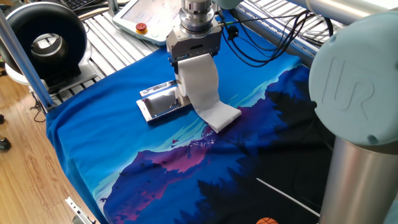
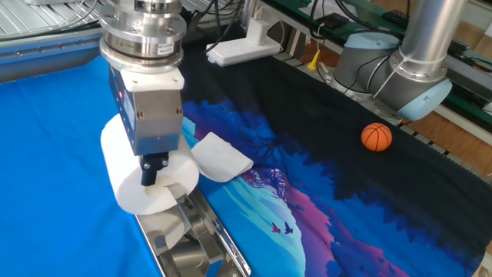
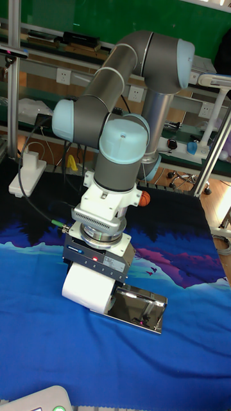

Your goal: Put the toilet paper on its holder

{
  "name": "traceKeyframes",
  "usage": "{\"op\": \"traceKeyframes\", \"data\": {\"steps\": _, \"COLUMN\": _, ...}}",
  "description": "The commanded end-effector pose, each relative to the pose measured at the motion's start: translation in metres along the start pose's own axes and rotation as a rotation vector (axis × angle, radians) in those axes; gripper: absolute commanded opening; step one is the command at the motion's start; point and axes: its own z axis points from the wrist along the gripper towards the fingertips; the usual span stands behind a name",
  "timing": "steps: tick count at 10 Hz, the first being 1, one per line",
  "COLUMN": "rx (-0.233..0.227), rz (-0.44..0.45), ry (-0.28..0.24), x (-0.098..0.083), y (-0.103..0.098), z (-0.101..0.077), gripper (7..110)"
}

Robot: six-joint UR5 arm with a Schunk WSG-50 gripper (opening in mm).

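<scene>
Pincer [image 2: 156,171] clamped on roll [image 2: 127,165], one finger [image 2: 154,167] in the core. Roll held horiz. just above holder [image 1: 160,101], over its end nearest the arm. Loose sheet [image 1: 208,102] trails down, tail folded on the bench cloth [image 1: 112,155] beside holder.

From my seat, the tool [image 2: 157,171] blocks the toilet paper [image 2: 131,173] core, and I cannot tell where its far finger sits. Under the tool, the holder [image 2: 201,248] runs off the picture's bottom edge.
</scene>
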Motion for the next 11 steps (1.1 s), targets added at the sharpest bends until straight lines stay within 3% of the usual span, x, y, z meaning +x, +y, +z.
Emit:
{"op": "traceKeyframes", "data": {"steps": 1, "rx": -0.010, "rz": 0.013, "ry": 0.002, "x": 0.002, "y": 0.007, "z": 0.000, "gripper": 7}}
{"op": "traceKeyframes", "data": {"steps": 7, "rx": 0.022, "rz": 0.013, "ry": 0.000, "x": 0.006, "y": 0.004, "z": -0.010, "gripper": 7}}
{"op": "traceKeyframes", "data": {"steps": 8, "rx": 0.021, "rz": 0.006, "ry": 0.030, "x": 0.016, "y": 0.004, "z": -0.011, "gripper": 7}}
{"op": "traceKeyframes", "data": {"steps": 11, "rx": -0.007, "rz": 0.004, "ry": 0.046, "x": 0.020, "y": 0.014, "z": -0.010, "gripper": 7}}
